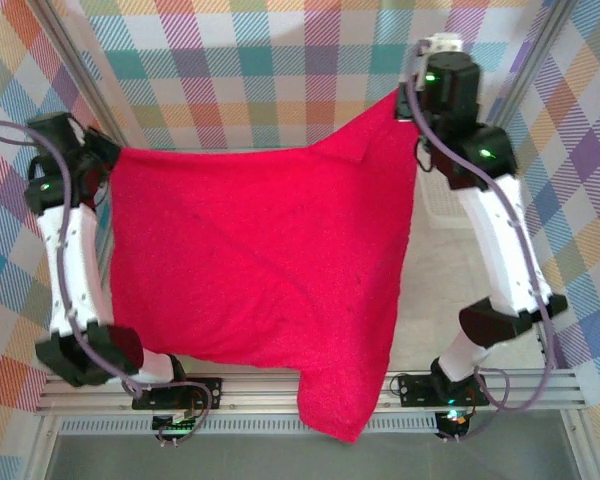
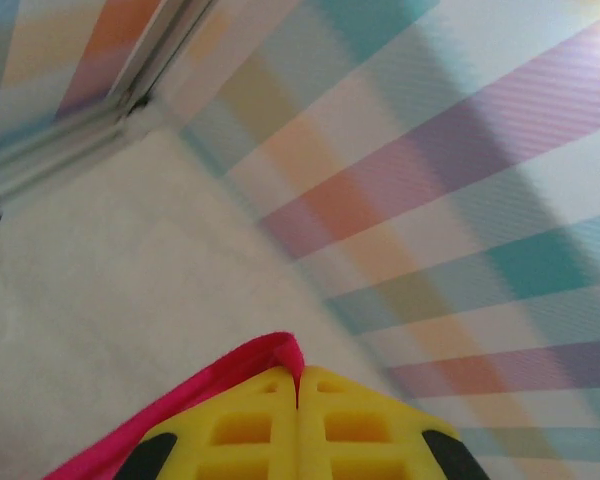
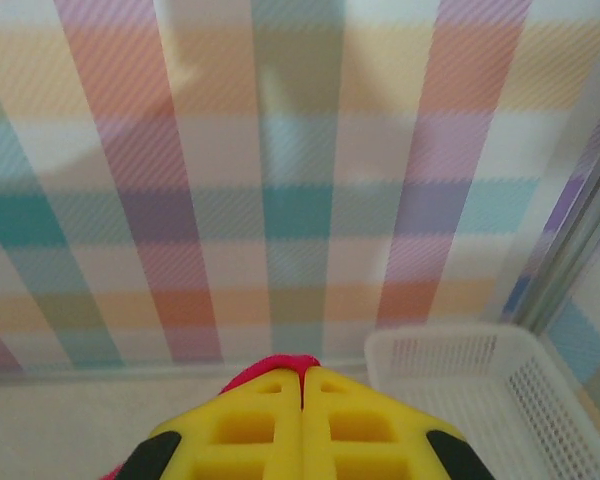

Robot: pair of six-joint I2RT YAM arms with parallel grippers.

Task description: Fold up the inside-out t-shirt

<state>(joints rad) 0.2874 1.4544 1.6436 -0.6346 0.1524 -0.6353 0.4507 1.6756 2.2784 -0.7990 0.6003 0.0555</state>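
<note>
The bright red inside-out t-shirt (image 1: 260, 260) hangs stretched in the air between both raised arms, its lower corner drooping past the table's near edge. My left gripper (image 1: 108, 152) pinches its left upper edge; in the left wrist view the yellow fingers (image 2: 250, 425) are pressed together with a red fold of the t-shirt (image 2: 280, 350) caught at their tips (image 2: 300, 372). My right gripper (image 1: 408, 100) holds the right upper corner; in the right wrist view red cloth of the t-shirt (image 3: 275, 364) peeks over the closed tips (image 3: 302, 374).
A white mesh basket (image 3: 480, 400) stands at the right side of the table, also seen behind the right arm as the basket (image 1: 438, 200). Plaid walls and a metal frame (image 1: 70, 70) enclose the pale table (image 2: 100, 280).
</note>
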